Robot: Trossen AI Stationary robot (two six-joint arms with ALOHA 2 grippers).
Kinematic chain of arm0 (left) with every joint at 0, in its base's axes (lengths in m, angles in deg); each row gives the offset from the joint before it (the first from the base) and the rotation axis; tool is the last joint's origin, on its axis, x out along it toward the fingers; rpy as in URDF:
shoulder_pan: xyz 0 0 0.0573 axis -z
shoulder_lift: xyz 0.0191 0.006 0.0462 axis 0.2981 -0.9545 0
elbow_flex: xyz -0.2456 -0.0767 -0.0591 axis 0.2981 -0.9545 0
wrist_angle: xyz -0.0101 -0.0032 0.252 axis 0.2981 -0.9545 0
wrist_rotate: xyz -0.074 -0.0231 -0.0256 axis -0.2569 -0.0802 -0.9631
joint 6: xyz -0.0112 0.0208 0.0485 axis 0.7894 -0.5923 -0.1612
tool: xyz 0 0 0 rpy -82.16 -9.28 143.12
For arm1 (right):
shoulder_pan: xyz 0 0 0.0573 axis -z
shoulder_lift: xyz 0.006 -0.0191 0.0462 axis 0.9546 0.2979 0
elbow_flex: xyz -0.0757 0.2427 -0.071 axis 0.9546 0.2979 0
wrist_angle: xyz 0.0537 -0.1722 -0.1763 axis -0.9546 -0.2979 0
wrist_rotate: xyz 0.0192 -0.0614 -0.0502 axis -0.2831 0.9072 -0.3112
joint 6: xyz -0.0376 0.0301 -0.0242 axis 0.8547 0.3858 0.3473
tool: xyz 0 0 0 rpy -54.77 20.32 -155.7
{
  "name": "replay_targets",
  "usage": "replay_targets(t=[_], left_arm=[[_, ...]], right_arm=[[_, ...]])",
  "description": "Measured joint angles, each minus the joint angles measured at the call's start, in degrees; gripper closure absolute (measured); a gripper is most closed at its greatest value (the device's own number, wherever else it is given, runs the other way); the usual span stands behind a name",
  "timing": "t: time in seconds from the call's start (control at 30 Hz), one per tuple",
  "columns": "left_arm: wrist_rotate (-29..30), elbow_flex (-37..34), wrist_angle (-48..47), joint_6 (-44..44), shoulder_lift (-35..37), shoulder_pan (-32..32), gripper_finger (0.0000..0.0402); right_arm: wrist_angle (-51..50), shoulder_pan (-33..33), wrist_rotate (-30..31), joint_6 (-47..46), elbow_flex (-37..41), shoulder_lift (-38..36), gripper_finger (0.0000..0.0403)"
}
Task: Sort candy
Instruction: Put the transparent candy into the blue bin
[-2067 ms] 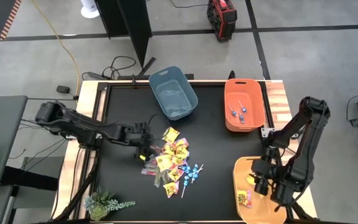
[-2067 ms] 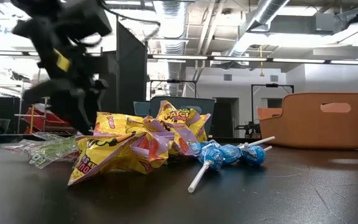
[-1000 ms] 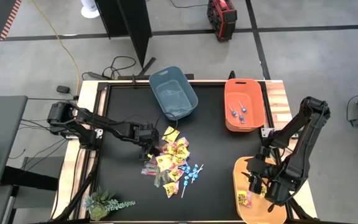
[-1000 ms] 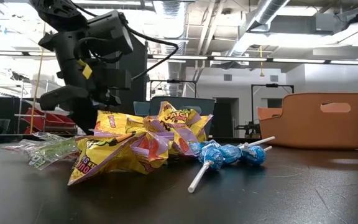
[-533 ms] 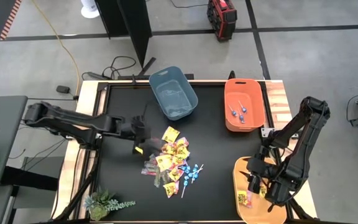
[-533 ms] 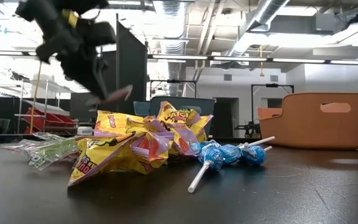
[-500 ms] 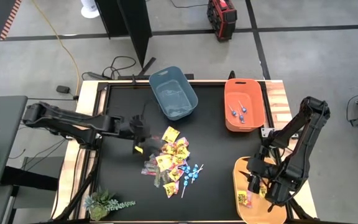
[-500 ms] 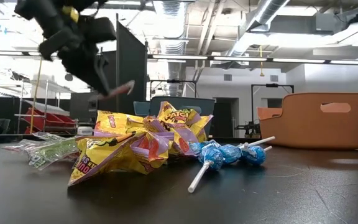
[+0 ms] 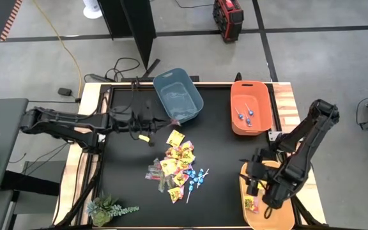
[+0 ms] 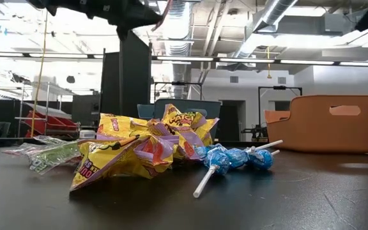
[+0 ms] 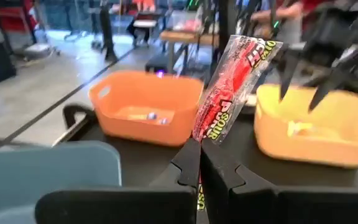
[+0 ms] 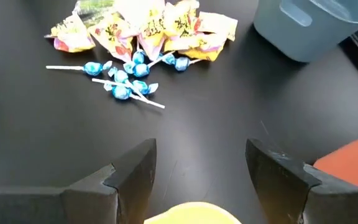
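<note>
Left gripper point(image 11: 197, 163) jaws pinch pinkish stick point(image 11: 232, 87) by its end only; could slip before blue-grey bin point(image 9: 178, 96). Right gripper point(image 12: 201, 165) jaws wide, empty.

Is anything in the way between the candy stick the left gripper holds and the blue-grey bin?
Nothing visible. The left gripper holds the red candy stick clear above the table, right beside the blue-grey bin, with no object between them. The candy pile lies off to the side.

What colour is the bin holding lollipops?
Orange bin, seen best in the high view.
</note>
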Motion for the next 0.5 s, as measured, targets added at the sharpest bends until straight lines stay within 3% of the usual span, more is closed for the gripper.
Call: replay_targets(t=[0.1,0.5], left_arm=[[0.3,0.1,0.7,1.5,-0.8,-2.1,0.0401],[16.0,0.1,5.2,12.5,-12.3,-13.0,0.0401]], right_arm=[[1.5,1.6,-0.4,3.8,0.0,0.0,0.0138],[1.5,5.1,-1.7,9.3,0.0,-0.1,0.0138]])
